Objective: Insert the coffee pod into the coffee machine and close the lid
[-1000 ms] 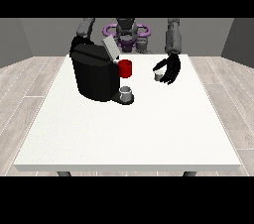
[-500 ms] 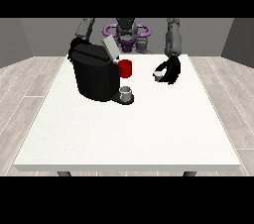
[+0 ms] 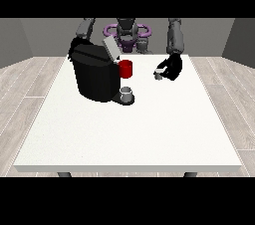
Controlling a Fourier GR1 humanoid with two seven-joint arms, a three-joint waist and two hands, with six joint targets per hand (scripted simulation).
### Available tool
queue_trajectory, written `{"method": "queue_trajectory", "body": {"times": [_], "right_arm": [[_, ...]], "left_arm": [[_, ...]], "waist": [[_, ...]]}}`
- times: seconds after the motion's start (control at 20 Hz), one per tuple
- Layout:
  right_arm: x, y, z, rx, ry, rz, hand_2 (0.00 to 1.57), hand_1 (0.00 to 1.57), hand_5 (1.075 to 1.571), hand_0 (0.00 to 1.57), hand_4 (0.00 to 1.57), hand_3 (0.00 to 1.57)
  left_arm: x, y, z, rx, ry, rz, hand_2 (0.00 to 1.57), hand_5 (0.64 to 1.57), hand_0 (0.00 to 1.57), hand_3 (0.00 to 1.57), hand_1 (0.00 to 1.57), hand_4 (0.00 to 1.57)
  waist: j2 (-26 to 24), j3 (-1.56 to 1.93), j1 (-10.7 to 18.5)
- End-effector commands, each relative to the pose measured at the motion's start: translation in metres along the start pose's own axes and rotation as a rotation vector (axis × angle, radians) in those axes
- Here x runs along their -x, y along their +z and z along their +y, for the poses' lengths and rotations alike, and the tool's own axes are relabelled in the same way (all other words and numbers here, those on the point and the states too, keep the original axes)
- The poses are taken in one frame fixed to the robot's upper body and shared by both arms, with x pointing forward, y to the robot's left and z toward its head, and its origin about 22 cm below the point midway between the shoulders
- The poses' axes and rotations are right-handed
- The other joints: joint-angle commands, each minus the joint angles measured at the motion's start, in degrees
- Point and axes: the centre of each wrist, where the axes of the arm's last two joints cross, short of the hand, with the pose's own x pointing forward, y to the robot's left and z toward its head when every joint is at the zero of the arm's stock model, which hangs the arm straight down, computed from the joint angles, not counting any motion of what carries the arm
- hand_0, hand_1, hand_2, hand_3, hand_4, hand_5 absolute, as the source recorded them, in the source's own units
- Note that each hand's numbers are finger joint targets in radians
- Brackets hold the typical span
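My fingers (image 3: 164, 64) on the hand at the view's right (image 3: 172, 67) are curled round the coffee pod (image 3: 158, 74), which shows as a small pale cylinder at their tips, still on the white table (image 3: 149, 129) and well apart from the machine. Of my other hand, at the view's left, only a black part shows above and behind the machine body: its arm (image 3: 85, 28) passes down behind the machine body, so its fingers are not in view.

Layout, from the view's left to right:

1. Coffee machine (image 3: 94, 77): black body standing on the table, left of centre. Its lid (image 3: 110, 49) is raised and tilted, a pale flap at the top, so the pod chamber is judged to be open and accessible from above.
2. Red part (image 3: 126, 68): on the machine's front face, just below the lid. Whether it is a cup or a part of the machine cannot be told.
3. Grey cup (image 3: 126, 92): standing on the machine's base, under the red part.
4. Pod in hand: right of the red part, with bare table between them.

Task status, as judged from this layout:

- Done: pod grasped; lid already up.
- Not yet done: pod is not in the machine.
- Not yet done: lid is not closed.

Remaining procedure: move the pod leftward over the opening under the lid, seat it, release, then press the lid down. The task is judged to be under halfway.
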Motion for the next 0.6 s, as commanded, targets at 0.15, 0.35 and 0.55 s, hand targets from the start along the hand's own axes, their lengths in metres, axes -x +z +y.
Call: {"method": "queue_trajectory", "body": {"times": [0.15, 0.35, 0.55], "right_arm": [[0.028, 0.010, -0.021, 0.005, 0.027, 0.076, 0.00, 0.00, 1.571, 0.00, 0.47, 0.00], [0.023, 0.003, -0.005, 0.000, 0.004, 0.027, 0.00, 0.00, 1.571, 0.00, 0.46, 0.00], [0.010, -0.009, -0.009, -0.011, -0.005, 0.013, 0.00, 0.00, 1.571, 0.00, 0.49, 0.00]], "left_arm": [[-0.044, -0.020, 0.014, 0.060, 0.032, -0.113, 1.40, 1.571, 1.34, 1.36, 1.34, 0.59], [-0.064, -0.030, 0.028, 0.013, 0.016, -0.163, 1.32, 1.571, 1.26, 1.30, 1.26, 0.53], [-0.078, -0.040, 0.060, 0.035, 0.014, -0.170, 1.33, 1.571, 1.26, 1.29, 1.26, 0.54]], "waist": [[-5.24, 0.01, 1.20], [-2.93, 0.00, 0.47], [-2.89, 0.00, 0.19]]}}
